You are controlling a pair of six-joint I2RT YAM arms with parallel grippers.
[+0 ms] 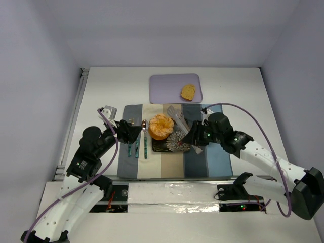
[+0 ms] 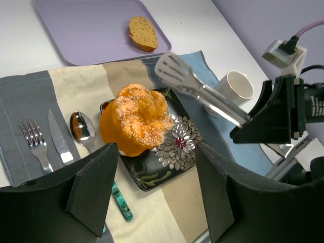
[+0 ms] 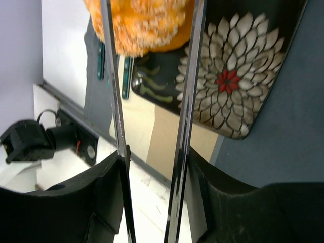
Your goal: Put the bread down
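Now, bread (image 1: 188,92) on tray (image 1: 164,86) past pastry (image 1: 161,126); tongs (image 2: 202,93) in right hand (image 3: 157,161), left hand (image 2: 156,152) spread.

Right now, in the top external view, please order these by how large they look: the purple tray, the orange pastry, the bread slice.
1. purple tray
2. orange pastry
3. bread slice
No two look alike.

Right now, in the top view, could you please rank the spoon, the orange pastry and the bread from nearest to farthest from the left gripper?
1. Spoon, just right of the left gripper.
2. Orange pastry, on the plate further right.
3. Bread, on the purple tray at the back.
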